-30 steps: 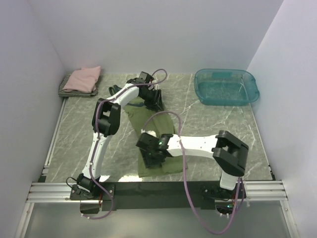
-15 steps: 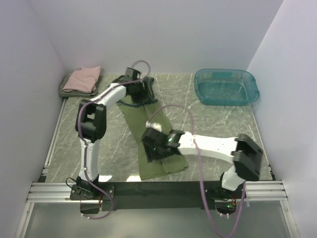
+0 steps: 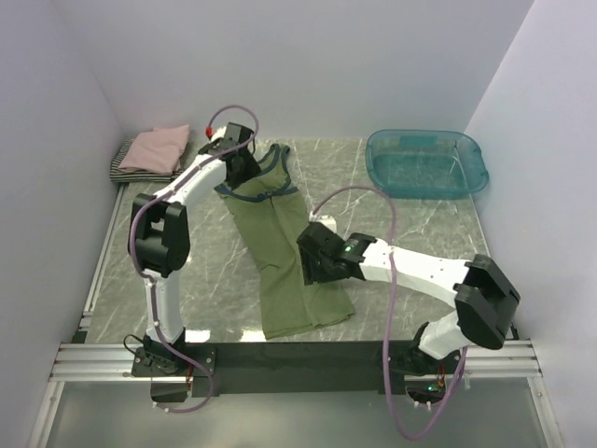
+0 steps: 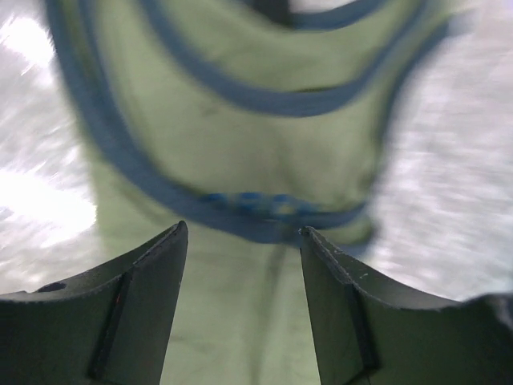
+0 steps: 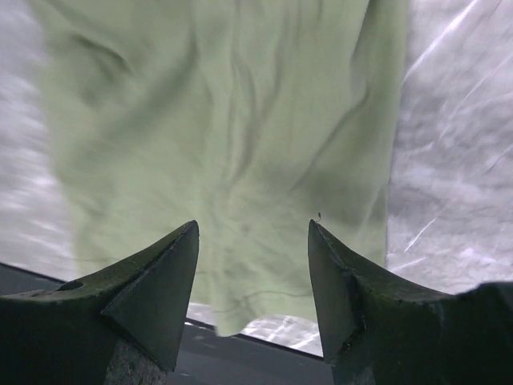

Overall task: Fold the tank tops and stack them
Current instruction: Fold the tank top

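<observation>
The olive-green tank top [image 3: 280, 245] with navy trim lies stretched out lengthwise on the marble table, straps toward the back and hem near the front edge. My left gripper [image 3: 242, 170] is open and empty, low over the top's left strap and neckline. In the left wrist view [image 4: 243, 230] the navy-trimmed cloth [image 4: 240, 144] lies under the jaws. My right gripper [image 3: 313, 271] is open and empty over the lower right part of the top. In the right wrist view [image 5: 254, 224] the green cloth [image 5: 224, 120] and its hem lie below. A folded pink top [image 3: 159, 147] sits on a folded striped top [image 3: 123, 166] at the back left.
A see-through teal plastic tub [image 3: 427, 163] stands at the back right. White walls close in the table on the left, back and right. The dark front rail [image 3: 298, 355] runs just beyond the top's hem.
The green top was already stretched out long and straightened a little. My left gripper moved back and left to the strap end. My right gripper moved right along the lower part.
</observation>
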